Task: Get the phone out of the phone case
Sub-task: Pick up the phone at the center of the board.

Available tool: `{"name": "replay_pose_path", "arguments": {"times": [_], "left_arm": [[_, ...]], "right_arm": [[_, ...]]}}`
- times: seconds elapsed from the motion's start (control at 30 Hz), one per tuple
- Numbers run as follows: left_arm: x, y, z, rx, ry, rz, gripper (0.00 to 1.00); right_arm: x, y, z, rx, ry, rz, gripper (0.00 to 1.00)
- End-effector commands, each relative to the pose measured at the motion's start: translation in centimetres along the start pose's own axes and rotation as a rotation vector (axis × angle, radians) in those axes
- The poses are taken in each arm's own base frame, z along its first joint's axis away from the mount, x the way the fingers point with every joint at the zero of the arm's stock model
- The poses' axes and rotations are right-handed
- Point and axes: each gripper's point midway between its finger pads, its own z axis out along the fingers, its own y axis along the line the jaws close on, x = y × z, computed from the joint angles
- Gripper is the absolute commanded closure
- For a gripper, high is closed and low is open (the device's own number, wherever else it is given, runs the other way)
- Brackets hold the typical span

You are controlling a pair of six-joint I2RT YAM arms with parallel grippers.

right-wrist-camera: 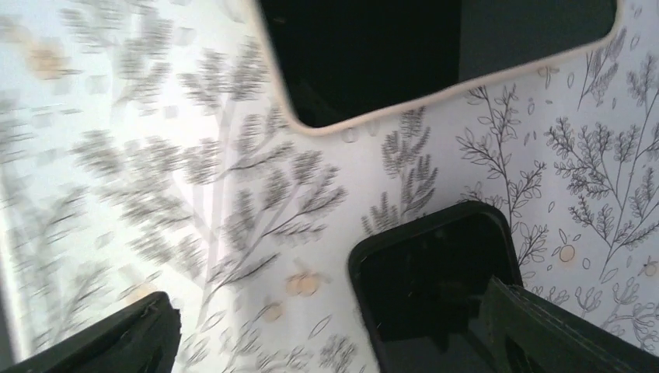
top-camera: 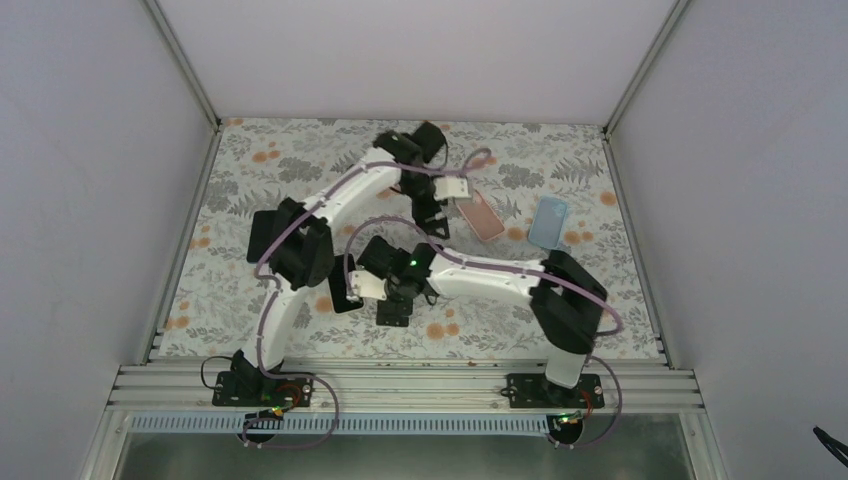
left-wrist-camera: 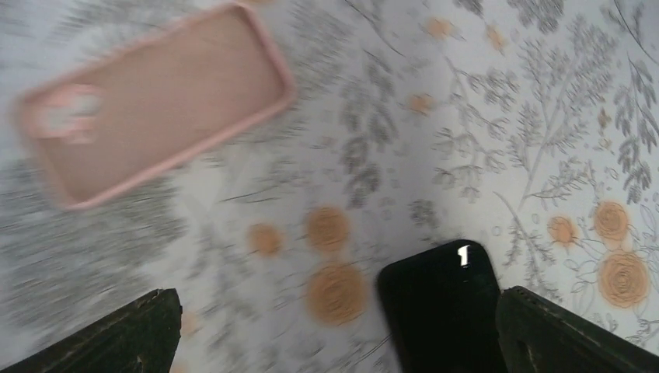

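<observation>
The pink case (top-camera: 482, 215) lies on the flowery table (top-camera: 250, 190) with its hollow side up. I can see its pink floor and its camera hole, so I think no phone is in it. The blue case (top-camera: 548, 222) lies near it, on the right arm's side.

The left gripper (left-wrist-camera: 342, 334) hangs just beside the pink case. Its fingers (left-wrist-camera: 116, 334) are wide apart and hold nothing. A black phone (left-wrist-camera: 439, 303) lies in the gap, close to one finger. It is near the pink case but not touching it. Its long side points the way the fingers point.

The right gripper (right-wrist-camera: 334, 338) is well apart from the pink case, closer to the arm bases. Its fingers are wide apart too and hold nothing. Just ahead of them lies a rimmed phone (right-wrist-camera: 435, 47), dark with a pale edge. I think that edge is a case, so this may be the phone to take out. Its long side runs across the fingers, a bit tilted. The right arm is the nearer one.

A black slab (right-wrist-camera: 431, 280) lies in that gap, partly under one finger. I cannot tell if it is a phone or a case.

Only the right wrist view shows the pale edge clearly. Only the blurry left wrist view shows the pink case is hollow. Only the top view shows both arms and the blue case.
</observation>
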Motion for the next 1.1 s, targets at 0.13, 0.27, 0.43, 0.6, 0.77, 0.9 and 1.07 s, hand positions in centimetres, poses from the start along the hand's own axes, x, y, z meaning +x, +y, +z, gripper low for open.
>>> {"name": "replay_pose_path", "arguments": {"times": [0.13, 0.27, 0.43, 0.6, 0.77, 0.9, 1.07], "left_arm": [[2.2, 7.1, -15.4, -0.392, -0.151, -0.163, 0.00], [6.4, 10.3, -21.3, -0.691, -0.210, -0.279, 0.00], [11.1, 9.6, -26.3, -0.956, -0.225, -0.354, 0.00], [15.3, 7.6, -28.4, -1.025, -0.208, -0.422, 0.00], [19.7, 6.2, -29.1, -1.047, -0.184, -0.484, 0.00], [21.4, 5.2, -28.8, -1.038, -0.194, -0.505, 0.00], [22.6, 4.9, -27.8, -1.003, -0.215, -0.530, 0.00]], "right_arm": [[0.9, 0.7, -6.9, 0.002, -0.224, -0.264, 0.00], [2.1, 0.1, -9.4, 0.015, -0.345, -0.410, 0.00], [4.3, -3.3, -8.1, -0.078, -0.306, -0.359, 0.00], [6.2, -5.9, -5.9, -0.156, -0.284, -0.310, 0.00], [6.8, -6.7, -4.0, -0.267, -0.261, -0.258, 0.00], [6.6, -6.9, -3.4, -0.317, -0.250, -0.245, 0.00], [6.6, -7.8, -1.9, -0.347, -0.211, -0.218, 0.00]]}}
